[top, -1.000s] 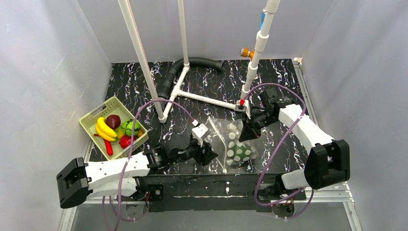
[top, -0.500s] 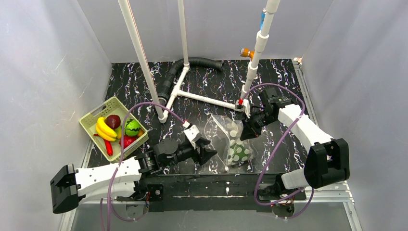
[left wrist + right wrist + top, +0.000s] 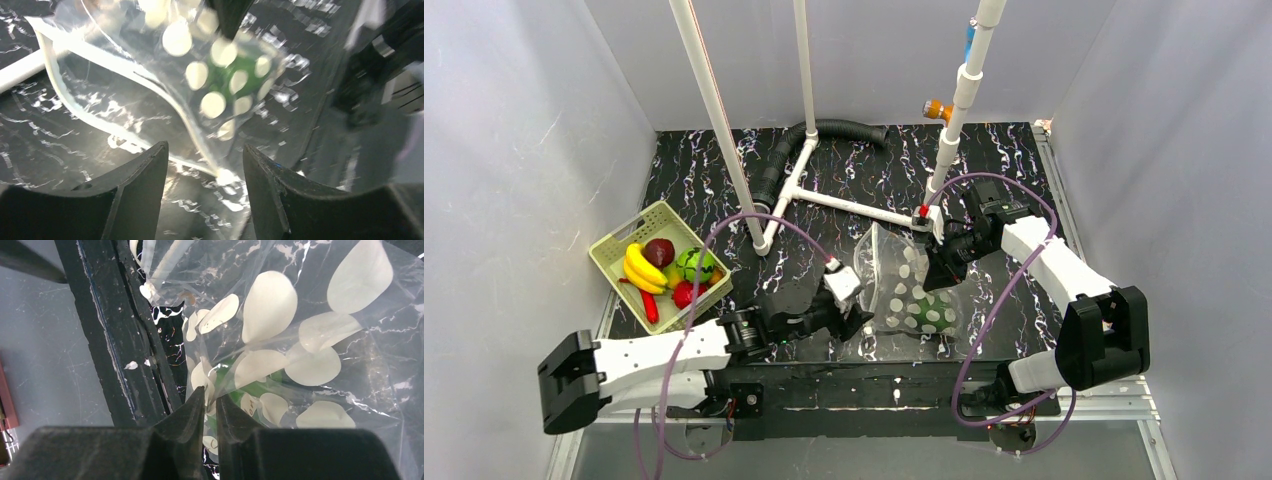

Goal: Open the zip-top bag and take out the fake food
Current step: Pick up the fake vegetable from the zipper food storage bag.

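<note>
At 6 o'clock on the black marbled table (image 3: 1014,160), close to the near edge: left gripper (image 3: 205,150), jaws well apart, gripping nothing; in the gap between its fingers, one corner of the zip-top bag (image 3: 894,290) with its white edge strip, pressed by neither finger. Just beyond, between centre and 5 o'clock: the bag itself, clear with pale round dots, crumpled and partly raised off the table; inside, toward its 5 o'clock end, a green piece (image 3: 220,80) behind the dots. At the bag's 2 o'clock side: right gripper (image 3: 210,402), tips all but together, just opening, letting go of a fold of the film; only a narrow slit between the fingers in the right wrist view. Well apart, at 9 o'clock by the left edge: pale green perforated basket (image 3: 624,228) holding the rest of the fake food (image 3: 692,264); among it a yellow banana (image 3: 639,268), dark red round one (image 3: 660,251), red round one (image 3: 683,294); red chili (image 3: 650,306) at the basket's 7 o'clock side. Farthest, from centre out to 12 o'clock: white pipe (image 3: 844,203) flat on the table; black ribbed hose (image 3: 834,132) curving along the far end.
</note>
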Robot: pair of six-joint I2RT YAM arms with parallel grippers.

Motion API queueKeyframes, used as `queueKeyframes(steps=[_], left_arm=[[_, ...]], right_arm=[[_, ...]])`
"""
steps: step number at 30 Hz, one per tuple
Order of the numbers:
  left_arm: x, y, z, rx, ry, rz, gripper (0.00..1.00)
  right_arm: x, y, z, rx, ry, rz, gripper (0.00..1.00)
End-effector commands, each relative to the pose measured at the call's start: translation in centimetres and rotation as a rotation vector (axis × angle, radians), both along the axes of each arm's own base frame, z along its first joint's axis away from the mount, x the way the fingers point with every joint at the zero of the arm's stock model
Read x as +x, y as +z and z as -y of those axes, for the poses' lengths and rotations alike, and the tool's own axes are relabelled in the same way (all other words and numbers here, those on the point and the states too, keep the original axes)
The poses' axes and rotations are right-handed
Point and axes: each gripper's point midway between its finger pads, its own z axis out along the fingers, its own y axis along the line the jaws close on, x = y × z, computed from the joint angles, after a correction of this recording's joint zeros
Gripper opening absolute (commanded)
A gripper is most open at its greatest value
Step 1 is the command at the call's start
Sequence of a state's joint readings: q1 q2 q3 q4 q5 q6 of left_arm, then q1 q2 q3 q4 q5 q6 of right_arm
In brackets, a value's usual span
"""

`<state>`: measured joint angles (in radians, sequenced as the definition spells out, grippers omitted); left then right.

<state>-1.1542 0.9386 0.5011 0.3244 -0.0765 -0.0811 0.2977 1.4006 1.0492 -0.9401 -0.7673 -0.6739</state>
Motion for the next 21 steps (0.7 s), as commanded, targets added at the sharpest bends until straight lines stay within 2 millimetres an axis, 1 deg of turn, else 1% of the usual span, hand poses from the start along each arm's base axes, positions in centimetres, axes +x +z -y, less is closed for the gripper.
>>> queueKeyframes(steps=[1,3,5,9,12,15,16,17,18,19,21], left_arm=[[3.3,-0.3,-0.3,0.132,0.044,0.261,0.54],[4.1,-0.6,-0.6,0.168,0.034,0.347,0.50],[4.8,-0.7,-1.0,0.190,0.020,0.377,0.48],[5.7,-0.9,-1.7,0.172,-0.018,0.375,0.47],[6.0,-1.3,-2.0,0.156,-0.048,0.358,0.47],[6.0,-1.9,-1.2,0.162,-0.101,0.341,0.45],[6.0,-2.3,-0.7,0.171,-0.123,0.328,0.45],[6.0,-3.2,-0.2,0.191,-0.146,0.309,0.44],[6.1,-3.1,0.3,0.189,-0.161,0.306,0.44],[6.1,-4.0,0.9,0.204,-0.183,0.288,0.43],[6.4,-4.6,1.8,0.209,-0.206,0.282,0.43]], right_arm=[[-0.5,0.7,-0.3,0.032,0.027,0.012,0.23],[-0.6,0.8,-0.2,0.035,0.026,0.018,0.27],[-0.5,0.9,-0.1,0.038,0.027,0.027,0.30],[-0.6,1.3,0.0,0.049,0.023,0.031,0.33],[-0.5,1.7,0.3,0.057,0.015,0.045,0.35],[-0.4,1.8,0.7,0.048,0.002,0.064,0.37],[-0.4,1.8,0.9,0.040,-0.002,0.076,0.38],[-0.4,1.7,1.2,0.030,-0.008,0.084,0.40],[-0.4,1.5,1.5,0.013,-0.013,0.090,0.41],[-0.4,1.1,1.9,-0.014,-0.018,0.101,0.42],[-0.6,0.6,2.6,-0.046,-0.012,0.123,0.47]])
